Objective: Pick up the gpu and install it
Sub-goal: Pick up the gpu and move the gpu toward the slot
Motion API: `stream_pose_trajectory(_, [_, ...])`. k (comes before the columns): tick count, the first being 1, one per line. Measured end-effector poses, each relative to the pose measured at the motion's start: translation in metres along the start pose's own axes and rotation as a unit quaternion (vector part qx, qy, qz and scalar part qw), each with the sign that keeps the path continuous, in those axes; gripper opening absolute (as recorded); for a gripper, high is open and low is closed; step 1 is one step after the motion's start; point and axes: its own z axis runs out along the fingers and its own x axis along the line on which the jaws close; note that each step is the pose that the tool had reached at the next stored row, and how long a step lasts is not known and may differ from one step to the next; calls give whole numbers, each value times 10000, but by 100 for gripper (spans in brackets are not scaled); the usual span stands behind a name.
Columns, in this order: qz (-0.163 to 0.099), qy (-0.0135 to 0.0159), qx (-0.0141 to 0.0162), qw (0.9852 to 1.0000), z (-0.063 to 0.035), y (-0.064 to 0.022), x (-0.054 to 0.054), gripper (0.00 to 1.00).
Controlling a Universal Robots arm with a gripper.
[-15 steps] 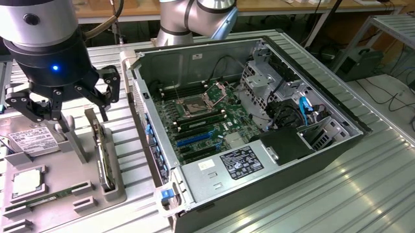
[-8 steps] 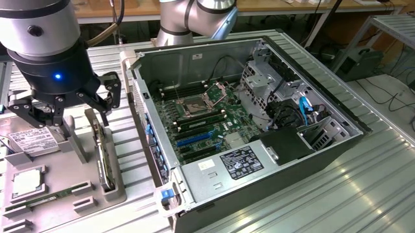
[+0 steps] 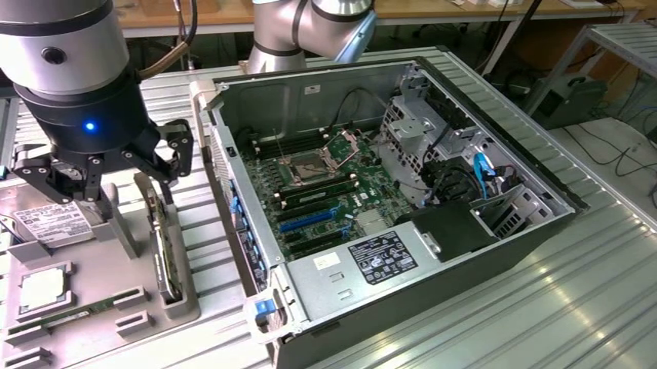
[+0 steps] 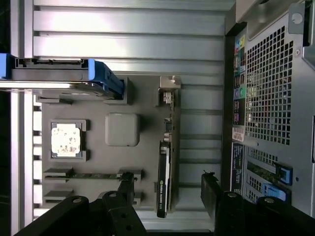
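Tray (image 4: 145, 162): I see gpu (image 4: 163, 184) on edge, CPU (image 4: 65, 139), RAM (image 4: 93, 175).
Gpu axis: 12-to-6, exterior view.
Gripper (image 4: 167, 176): apart, over gpu.

Thin dark gpu (image 4: 163, 182), seemingly on edge

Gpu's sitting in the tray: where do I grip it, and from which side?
Take the gpu across its two flat faces, mid-length on the upper long edge, coming straight down from above. It stands on edge in a tray slot, so its faces point sideways and that edge is free. The open end effector hangs above it, a finger on either side.
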Motion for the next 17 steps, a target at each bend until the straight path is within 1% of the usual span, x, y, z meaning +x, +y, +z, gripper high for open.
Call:
stream_pose_trajectory(7, [129, 0, 1, 9999, 34, -27, 0, 66])
stream_pose_trajectory(13, [189, -4, 3, 9998, 126, -32, -2, 66])
stream_pose_trajectory(17, [192, -38, 3, 9998, 168, -34, -1, 66])
